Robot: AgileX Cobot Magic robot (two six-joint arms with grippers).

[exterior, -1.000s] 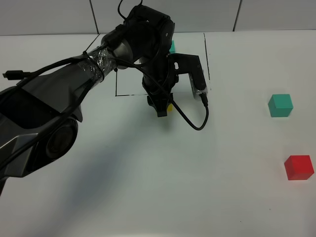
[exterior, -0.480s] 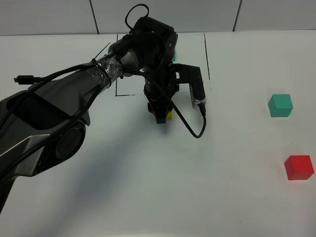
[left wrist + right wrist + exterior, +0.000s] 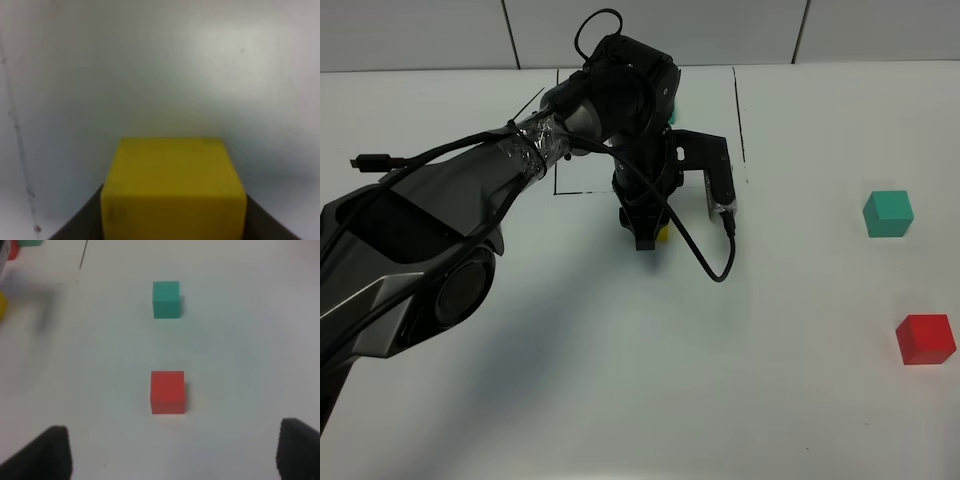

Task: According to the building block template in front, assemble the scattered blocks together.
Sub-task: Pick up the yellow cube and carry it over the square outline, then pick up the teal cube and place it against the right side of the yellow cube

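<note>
My left gripper (image 3: pixel 647 238) reaches to just in front of the black drawn frame (image 3: pixel 738 110) and is shut on the yellow cube (image 3: pixel 663 234). In the left wrist view the yellow cube (image 3: pixel 172 187) sits between the dark fingers (image 3: pixel 82 224), low over the table. The arm hides most of the template; only a teal bit (image 3: pixel 670 112) shows. The teal-green cube (image 3: pixel 888 213) and the red cube (image 3: pixel 925 338) lie apart at the right. My right gripper (image 3: pixel 172 457) is open and empty, short of the red cube (image 3: pixel 167 392), with the teal-green cube (image 3: pixel 166 299) beyond it.
The white table (image 3: pixel 770 400) carries the black frame line (image 3: pixel 557 172) at the back middle. A black cable (image 3: pixel 715 262) loops down and back up to the left wrist's camera mount. The left arm (image 3: pixel 440 210) spans the left half of the exterior view.
My left gripper has moved slightly down with the yellow cube, then held still over the last half second. The teal-green and red cubes have not moved.
</note>
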